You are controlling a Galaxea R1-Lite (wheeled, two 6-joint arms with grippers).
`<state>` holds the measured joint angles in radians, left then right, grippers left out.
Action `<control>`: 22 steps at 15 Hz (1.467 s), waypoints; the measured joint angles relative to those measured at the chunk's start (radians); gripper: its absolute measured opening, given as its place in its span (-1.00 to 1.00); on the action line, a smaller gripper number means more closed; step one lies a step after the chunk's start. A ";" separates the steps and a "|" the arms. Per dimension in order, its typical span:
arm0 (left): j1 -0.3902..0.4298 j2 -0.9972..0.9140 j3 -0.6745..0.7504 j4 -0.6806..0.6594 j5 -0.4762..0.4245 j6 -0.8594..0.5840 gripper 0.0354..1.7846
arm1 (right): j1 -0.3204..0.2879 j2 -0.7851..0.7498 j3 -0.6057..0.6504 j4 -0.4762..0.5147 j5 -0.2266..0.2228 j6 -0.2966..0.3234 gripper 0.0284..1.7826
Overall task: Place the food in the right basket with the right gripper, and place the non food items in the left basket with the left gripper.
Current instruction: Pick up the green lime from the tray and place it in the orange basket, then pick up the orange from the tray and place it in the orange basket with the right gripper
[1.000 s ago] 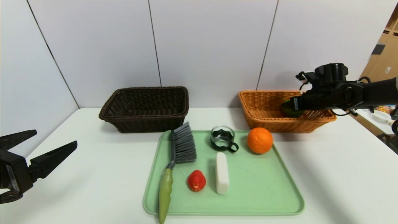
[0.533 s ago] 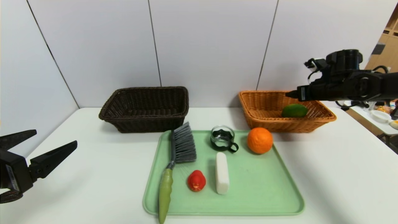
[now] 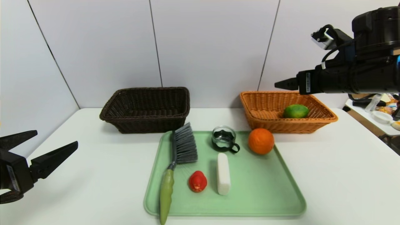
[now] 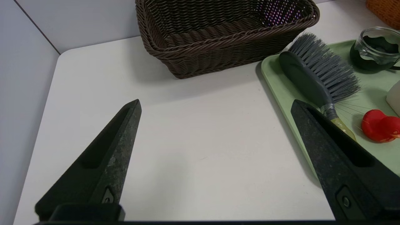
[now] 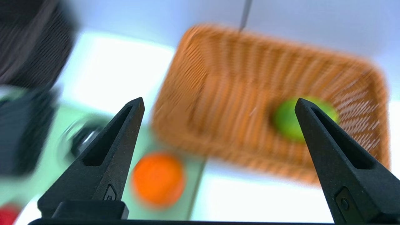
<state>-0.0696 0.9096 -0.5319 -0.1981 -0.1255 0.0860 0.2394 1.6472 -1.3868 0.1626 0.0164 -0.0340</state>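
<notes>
White tabletop (image 3: 328, 175) against grey wall panels. Right gripper (image 5: 218, 103), fingers spread and empty, hangs above the right basket (image 3: 265, 107); the green fruit (image 3: 296, 111) lies inside the basket below it, the orange (image 3: 261, 141) on the green tray (image 3: 265, 193) nearer the robot. Left gripper (image 4: 215, 104), fingers spread, hovers low, beside the tray; the brush (image 3: 179, 156) lies just beside it, the left basket (image 3: 147, 120) beyond.

You are looking at a tray (image 3: 281, 200) sitting on the worktop (image 3: 93, 175), two baskets sitting behind it: left basket (image 3: 147, 109), right basket (image 3: 268, 109) holding one fruit (image 3: 295, 111).
</notes>
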 joint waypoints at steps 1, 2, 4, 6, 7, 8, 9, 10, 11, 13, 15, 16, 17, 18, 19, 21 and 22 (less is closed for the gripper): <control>0.000 0.001 0.000 0.000 -0.001 0.000 0.89 | 0.045 -0.037 0.008 0.084 -0.020 0.029 0.87; -0.001 0.001 0.000 0.000 -0.001 0.000 0.89 | 0.079 -0.063 0.012 0.159 -0.032 0.065 0.87; -0.001 0.002 0.000 0.000 -0.001 0.001 0.89 | 0.123 -0.094 0.027 0.268 -0.040 0.133 0.88; -0.001 0.002 0.000 0.000 -0.001 0.001 0.89 | 0.150 -0.106 0.061 0.284 -0.041 0.159 0.89; -0.001 0.002 0.000 0.000 -0.001 0.001 0.89 | 0.163 -0.104 0.080 0.285 -0.040 0.169 0.89; -0.001 0.002 0.000 0.000 -0.001 0.001 0.89 | 0.174 -0.098 0.097 0.284 -0.041 0.181 0.90; -0.001 0.002 0.002 0.000 -0.002 0.001 0.89 | 0.181 -0.090 0.110 0.283 -0.040 0.187 0.90; -0.001 0.001 0.005 0.000 -0.002 0.001 0.89 | 0.186 -0.078 0.122 0.281 -0.040 0.189 0.90; -0.001 0.001 0.006 0.000 -0.002 0.001 0.89 | 0.188 -0.067 0.130 0.280 -0.040 0.190 0.90; -0.001 0.000 0.010 0.000 -0.001 0.001 0.89 | 0.192 -0.039 0.139 0.278 -0.040 0.189 0.90; 0.000 -0.001 0.014 0.000 -0.001 0.001 0.89 | 0.192 -0.009 0.147 0.270 -0.041 0.190 0.90; 0.000 -0.001 0.016 0.000 -0.001 0.001 0.89 | 0.192 0.006 0.151 0.266 -0.042 0.195 0.90; 0.000 -0.001 0.016 0.000 -0.001 0.001 0.89 | 0.192 0.023 0.154 0.264 -0.046 0.202 0.90; 0.000 -0.001 0.018 0.000 -0.001 0.001 0.89 | 0.191 0.040 0.156 0.255 -0.050 0.206 0.90; -0.001 -0.001 0.020 0.000 -0.001 0.001 0.89 | 0.188 0.060 0.161 0.226 -0.060 0.210 0.90; -0.001 -0.001 0.022 0.000 -0.001 0.001 0.89 | 0.185 0.098 0.177 0.145 -0.086 0.216 0.90; -0.001 -0.001 0.023 0.000 -0.001 0.000 0.89 | 0.185 0.118 0.185 0.106 -0.093 0.220 0.90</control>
<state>-0.0702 0.9081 -0.5094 -0.1981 -0.1268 0.0864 0.4243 1.7651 -1.2021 0.2687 -0.0764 0.1860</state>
